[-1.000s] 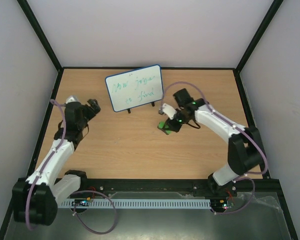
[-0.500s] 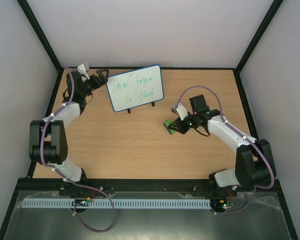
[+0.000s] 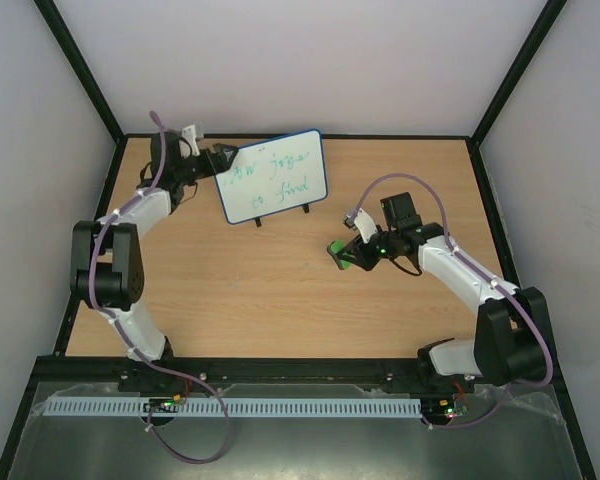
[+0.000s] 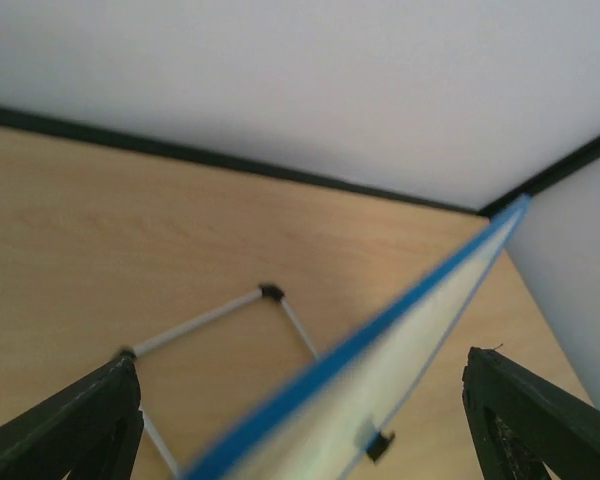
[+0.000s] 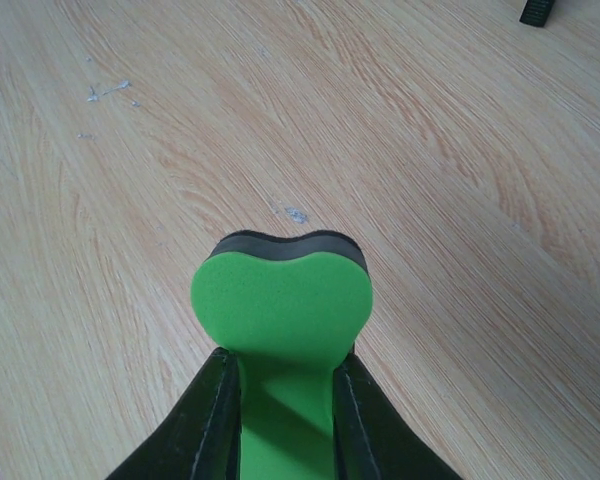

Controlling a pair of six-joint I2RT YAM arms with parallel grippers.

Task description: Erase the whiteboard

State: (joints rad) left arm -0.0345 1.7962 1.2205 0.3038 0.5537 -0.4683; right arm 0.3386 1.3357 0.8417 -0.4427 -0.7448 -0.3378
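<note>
Standing tilted on its feet at the back of the table, the whiteboard looked light, stiff and easily tipped, best steadied at its frame, which the left gripper straddled, jaws spread, while the right gripper pinched the green eraser.

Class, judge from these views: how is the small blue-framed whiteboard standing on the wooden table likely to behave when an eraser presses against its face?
The blue-framed whiteboard probably tips or slides backward: it stands propped on a thin white wire stand and small black feet. It looks thin edge-on, so likely light yet stiff.
</note>
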